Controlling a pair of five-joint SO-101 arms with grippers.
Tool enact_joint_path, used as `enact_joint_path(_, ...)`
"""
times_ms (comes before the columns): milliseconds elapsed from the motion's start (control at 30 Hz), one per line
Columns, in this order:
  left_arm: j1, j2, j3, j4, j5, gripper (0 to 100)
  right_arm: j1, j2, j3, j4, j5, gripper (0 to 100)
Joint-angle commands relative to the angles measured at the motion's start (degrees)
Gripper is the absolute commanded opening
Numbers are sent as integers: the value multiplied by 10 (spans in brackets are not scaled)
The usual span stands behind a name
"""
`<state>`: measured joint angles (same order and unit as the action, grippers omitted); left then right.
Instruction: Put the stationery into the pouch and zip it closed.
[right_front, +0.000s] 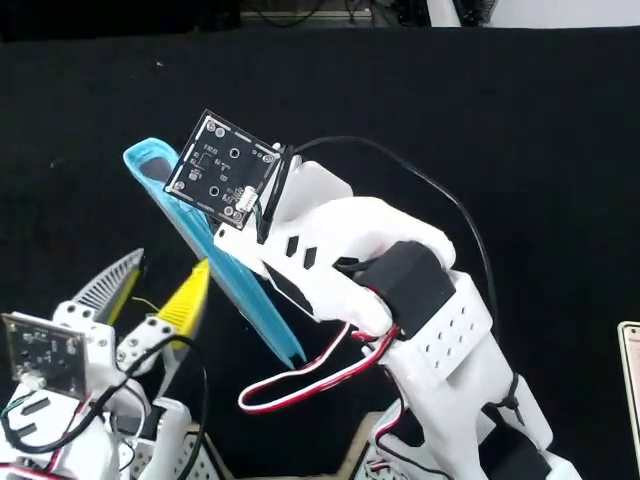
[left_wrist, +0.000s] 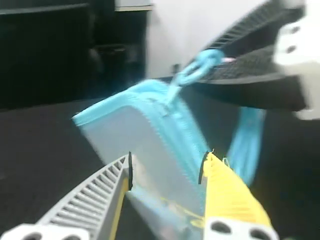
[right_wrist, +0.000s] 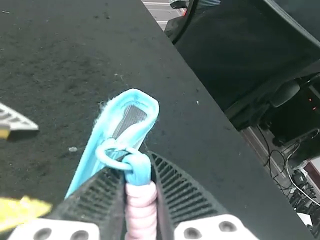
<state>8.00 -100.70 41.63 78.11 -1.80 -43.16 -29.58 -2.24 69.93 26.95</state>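
Pouch (right_front: 240, 285) is what I'm watching - blue, turned on edge and slanting across the black table (right_front: 450, 90). Beside its middle sits my left gripper (right_front: 170, 262), released, with the grey finger and the yellow finger (right_front: 190, 295) spread wide. In the left wrist view the pouch's pale side lies between them, and from above the yellow tip is right against the pouch's edge while the grey one stands off. At the pouch's far end my right gripper (right_wrist: 132, 167) is clenched on the blue zipper pull (right_wrist: 137, 170), which hangs from a blue ring (right_wrist: 112, 152) on the pouch. A pink ribbed piece (right_wrist: 140, 200) sits between the same fingers, just behind the pull. Whether the pouch's lower edge touches the table I can't tell.
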Motion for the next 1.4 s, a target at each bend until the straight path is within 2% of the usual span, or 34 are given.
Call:
enact_joint_path(0, 27, 9, -8, -43, 10, 237, -3, -22, -4, -13, 3, 11)
enact_joint_path(233, 25, 7, 76, -130, 6, 237, -2, -22, -4, -13, 3, 11)
enact_joint_path(333, -3, 4, 105, -142, 5, 237, -1, -22, -4, -13, 3, 11)
enact_joint_path(633, -73, 4, 113, -135, 5, 237, -2, -22, -4, -16, 3, 11)
enact_joint_path(933, -67, 4, 22, -70, 6, 236, -2, -22, -4, -14, -1, 11)
enact_joint_path(1367, -66, 4, -12, -68, 11, 236, -2, -22, -3, -14, -1, 11)
